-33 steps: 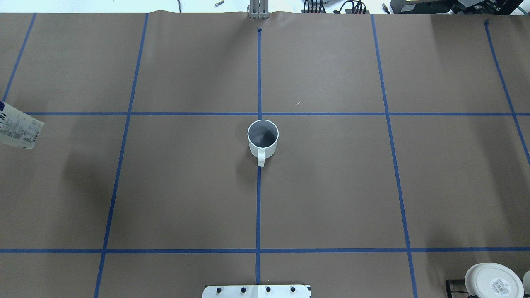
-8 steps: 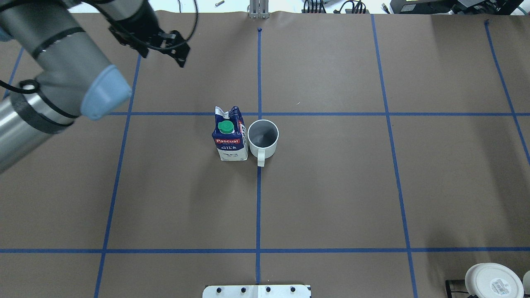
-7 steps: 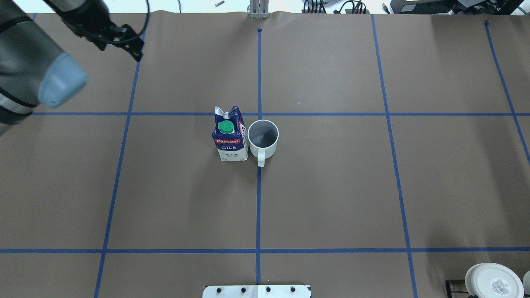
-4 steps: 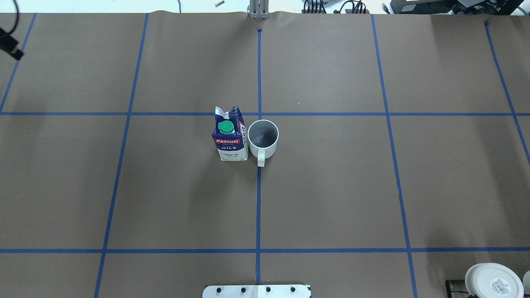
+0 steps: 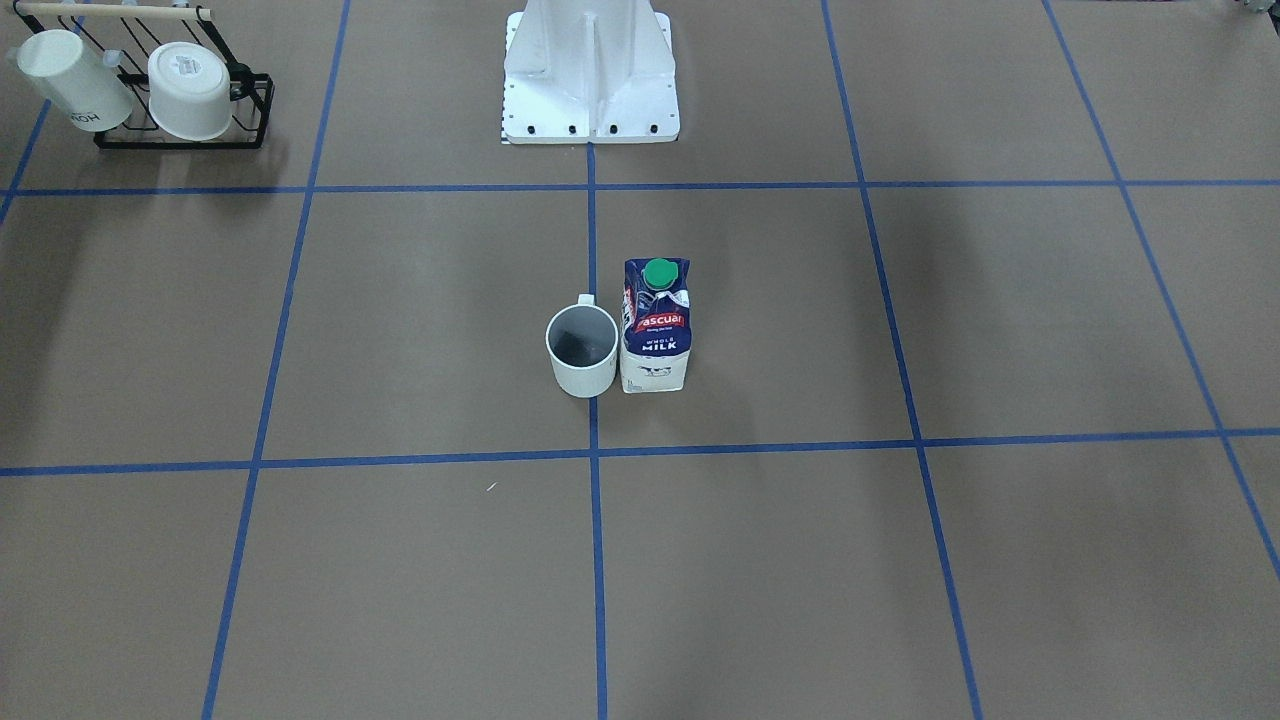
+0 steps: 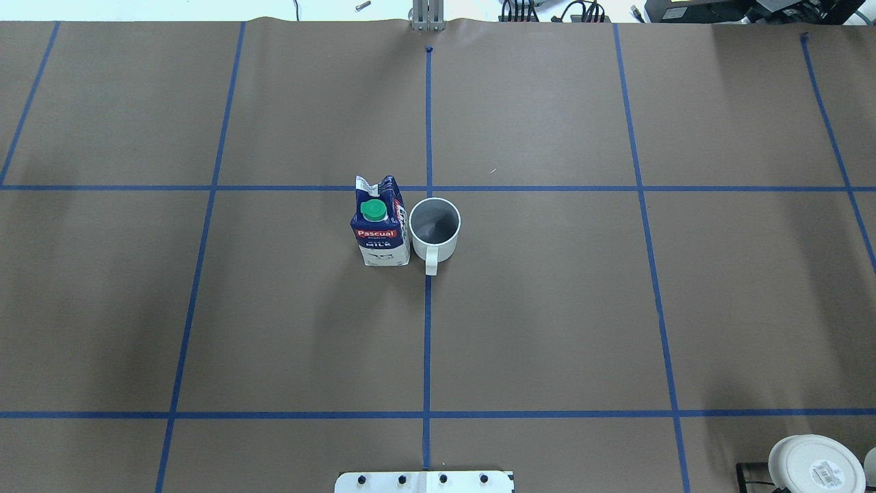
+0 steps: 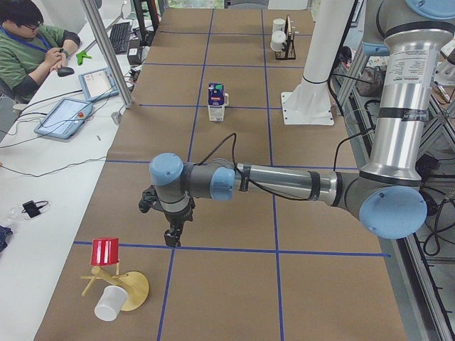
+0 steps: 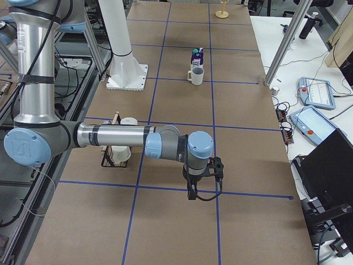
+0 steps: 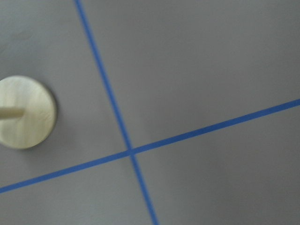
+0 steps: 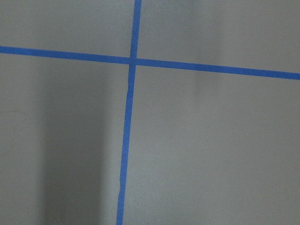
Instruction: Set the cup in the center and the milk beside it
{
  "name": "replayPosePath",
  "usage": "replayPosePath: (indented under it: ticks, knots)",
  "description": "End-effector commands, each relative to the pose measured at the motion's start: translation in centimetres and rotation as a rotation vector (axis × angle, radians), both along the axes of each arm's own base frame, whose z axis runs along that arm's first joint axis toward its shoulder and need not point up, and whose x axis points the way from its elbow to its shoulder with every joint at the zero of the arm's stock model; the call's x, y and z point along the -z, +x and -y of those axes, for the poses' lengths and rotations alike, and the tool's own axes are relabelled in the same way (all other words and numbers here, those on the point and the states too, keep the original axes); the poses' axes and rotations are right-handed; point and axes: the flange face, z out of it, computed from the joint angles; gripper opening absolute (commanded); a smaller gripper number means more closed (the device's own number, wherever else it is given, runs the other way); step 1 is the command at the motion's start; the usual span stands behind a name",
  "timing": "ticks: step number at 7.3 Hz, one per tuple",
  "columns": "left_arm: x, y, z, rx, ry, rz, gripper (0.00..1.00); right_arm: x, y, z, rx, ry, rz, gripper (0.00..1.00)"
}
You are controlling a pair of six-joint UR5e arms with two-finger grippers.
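The cup [image 6: 434,233] is a small white mug with a grey inside. It stands upright on the center [image 6: 428,301], on the blue tape line, and also shows in the front view [image 5: 582,352]. The milk [image 6: 380,226], a white and dark-blue carton with a green cap, stands upright touching or nearly touching the cup's side, on the robot's left [image 5: 655,330]. My left gripper [image 7: 171,238] hangs over the table's far left end, far from both. My right gripper [image 8: 193,194] hangs over the far right end. Both are open.
A black rack [image 5: 180,135] with two white cups stands at the robot's right corner. A red cup [image 7: 106,251] on a wooden stand [image 9: 26,112] and a white cup [image 7: 110,304] lie near the left gripper. The robot's base [image 5: 590,70] is behind the cup.
The left arm brought the milk in from the left, left it standing beside the cup, then pulled back left out of the overhead view. The cup has not moved.
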Motion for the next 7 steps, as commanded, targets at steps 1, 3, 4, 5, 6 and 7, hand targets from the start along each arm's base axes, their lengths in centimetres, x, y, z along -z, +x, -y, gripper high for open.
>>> replayPosePath:
  ticks: [1, 3, 4, 5, 6, 7]
  knots:
    - [-0.6, -1.5, -2.3, 0.032, 0.010, -0.054, 0.99, 0.0, 0.0, 0.0, -0.001, -0.001, 0.000, 1.00]
    - [2.6, -1.5, -2.1, 0.024, 0.080, -0.068, 0.99, 0.1, 0.0, 0.0, -0.002, 0.003, 0.000, 1.00]
    - [2.8, -1.5, -2.1, 0.024, 0.085, -0.068, 0.99, 0.2, 0.0, 0.0, -0.001, 0.004, 0.000, 1.00]
    - [2.6, -1.5, -2.0, 0.029, 0.076, -0.064, 0.99, 0.2, 0.0, 0.0, -0.001, 0.003, 0.000, 1.00]
    - [2.5, -1.5, -2.1, 0.030, 0.075, -0.062, 0.99, 0.2, 0.0, 0.0, 0.000, 0.005, 0.000, 1.00]
    - [2.3, -1.5, -2.1, 0.029, 0.071, -0.059, 0.99, 0.2, 0.0, 0.0, 0.000, 0.005, 0.000, 1.00]
